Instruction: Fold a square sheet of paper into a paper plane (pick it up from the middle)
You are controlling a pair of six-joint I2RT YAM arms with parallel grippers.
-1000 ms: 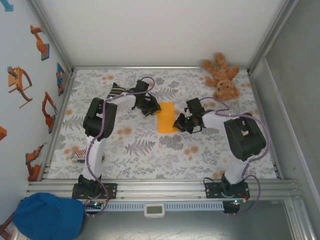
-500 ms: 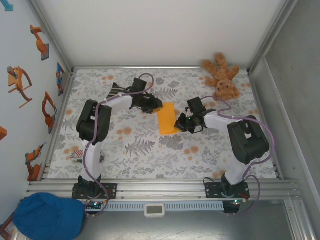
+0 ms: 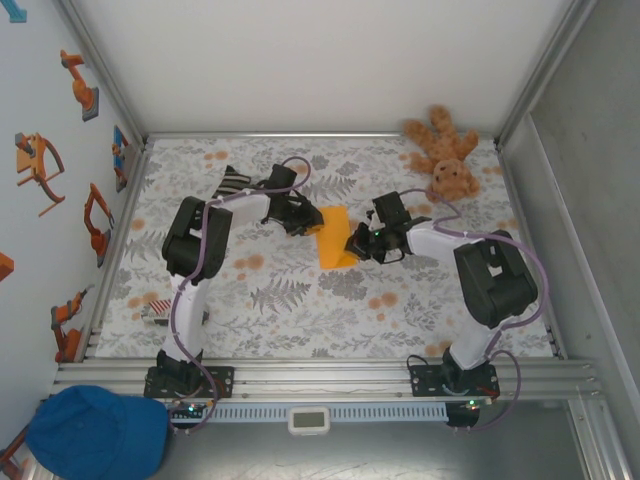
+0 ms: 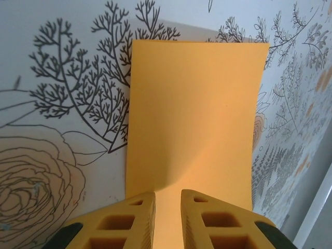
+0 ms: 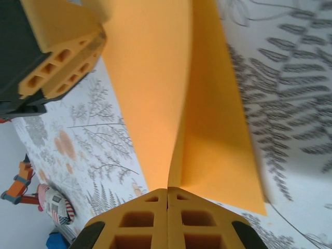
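The square sheet of paper (image 3: 335, 237) is orange-yellow and folded into a narrow strip at the middle of the floral mat. My right gripper (image 3: 356, 243) is shut on its right-hand edge. In the right wrist view the fingertips (image 5: 167, 191) pinch the top layer's loose corner, and the paper (image 5: 155, 88) lies beyond them in two layers. My left gripper (image 3: 312, 222) sits at the strip's left edge. In the left wrist view its jaws (image 4: 167, 199) stand a narrow gap apart over the paper (image 4: 194, 114), which shows through the gap. The left fingers (image 5: 62, 57) appear at the right wrist view's upper left.
A brown teddy bear (image 3: 443, 152) lies at the back right corner. A striped sock (image 3: 232, 183) is behind the left arm. A small striped object (image 3: 157, 307) sits near the left rail, and a blue cap (image 3: 95, 432) lies off the table at the front left.
The left gripper reached onto the paper's top left, then drew back a little with its jaws now slightly apart. The right gripper stayed shut on the paper and shifted slightly left.
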